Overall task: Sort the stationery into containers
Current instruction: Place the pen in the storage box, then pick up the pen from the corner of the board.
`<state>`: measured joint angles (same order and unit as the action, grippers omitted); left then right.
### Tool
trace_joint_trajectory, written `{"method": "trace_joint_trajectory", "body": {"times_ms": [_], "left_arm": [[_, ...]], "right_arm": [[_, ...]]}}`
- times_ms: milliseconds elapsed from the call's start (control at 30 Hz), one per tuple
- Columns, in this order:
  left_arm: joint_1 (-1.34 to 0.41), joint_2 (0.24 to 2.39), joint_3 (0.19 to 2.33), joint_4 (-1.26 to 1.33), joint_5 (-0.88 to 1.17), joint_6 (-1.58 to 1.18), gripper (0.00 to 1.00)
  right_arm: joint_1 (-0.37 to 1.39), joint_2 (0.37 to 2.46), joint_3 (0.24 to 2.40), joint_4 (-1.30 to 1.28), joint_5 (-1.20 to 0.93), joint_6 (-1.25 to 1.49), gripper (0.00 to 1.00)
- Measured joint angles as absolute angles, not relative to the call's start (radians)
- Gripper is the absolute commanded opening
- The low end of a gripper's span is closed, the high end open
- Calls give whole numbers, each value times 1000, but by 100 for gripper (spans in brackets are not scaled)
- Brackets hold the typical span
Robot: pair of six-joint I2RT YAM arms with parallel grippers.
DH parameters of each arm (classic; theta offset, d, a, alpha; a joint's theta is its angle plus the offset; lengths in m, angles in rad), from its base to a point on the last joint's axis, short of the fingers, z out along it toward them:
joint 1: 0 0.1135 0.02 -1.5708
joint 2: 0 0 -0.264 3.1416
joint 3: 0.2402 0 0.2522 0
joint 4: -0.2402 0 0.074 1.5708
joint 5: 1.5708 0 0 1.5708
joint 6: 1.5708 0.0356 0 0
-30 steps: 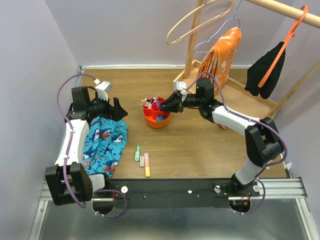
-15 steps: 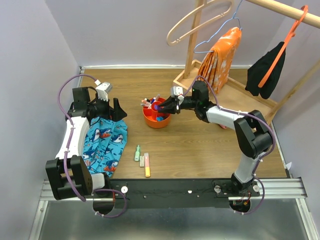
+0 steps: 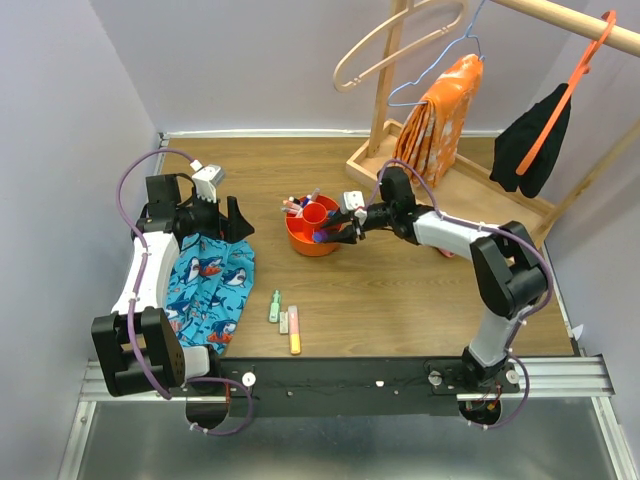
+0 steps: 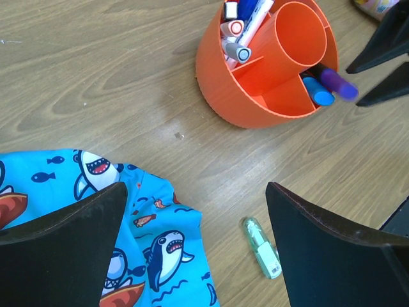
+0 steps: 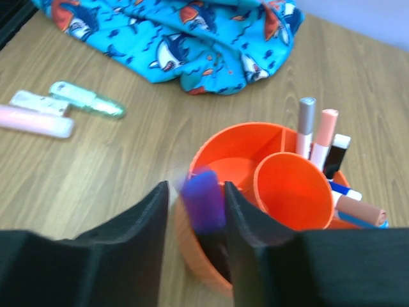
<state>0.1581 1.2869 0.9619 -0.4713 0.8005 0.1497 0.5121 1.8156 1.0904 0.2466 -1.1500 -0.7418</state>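
Note:
The red-orange bowl [image 3: 313, 232] [image 4: 236, 96] [image 5: 217, 144] holds several pens and markers in its compartments. My right gripper [image 3: 342, 228] [image 5: 195, 192] hangs over its rim, jaws apart. A blurred purple marker [image 5: 203, 199] [image 4: 339, 84] sits loose between them, with a gap on one side, tipping into a compartment. My left gripper [image 3: 238, 220] [image 4: 195, 192] stands wide open and holds nothing, above the table beside the bowl. On the table lie a pale green marker [image 3: 274, 306] [image 4: 261, 247] [image 5: 86, 100], a white one [image 3: 284, 321] [image 5: 35, 102] and a pink-and-yellow one [image 3: 295, 335] [image 5: 38, 121].
A blue shark-print cloth [image 3: 210, 290] [image 4: 64, 185] [image 5: 179, 32] lies by the left arm. At the back right stands a wooden rack [image 3: 385, 150] with hangers, an orange garment [image 3: 445, 110] and a black garment [image 3: 530, 135].
My right gripper's jaws have widened over the bowl and the purple marker has come loose between them. The gripper has moved lower. The left arm has not moved.

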Motion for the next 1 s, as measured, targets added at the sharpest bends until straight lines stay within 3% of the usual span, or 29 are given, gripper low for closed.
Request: {"method": "trace_joint_trajectory", "body": {"times_ms": [133,333,433,633,1000], "left_arm": [[158,1283,961,-461,801,145,99],[158,1231,947,-435,804,125,99],[158,1185,941,-426,803,118,99],[158,1111,929,-407,790,104,99],[164,1037,863,-407,736,103,99]], "right_arm": [[512,1752,1117,39,-1149,-873,55],[515,1652,1166,-218,-1129,-1065,54],[558,1652,1258,-469,-1060,-1296,52],[790,1787,1414,-846,-829,-1589,53],[1012,2020,1576,-1062,-614,-1799,54]]}}
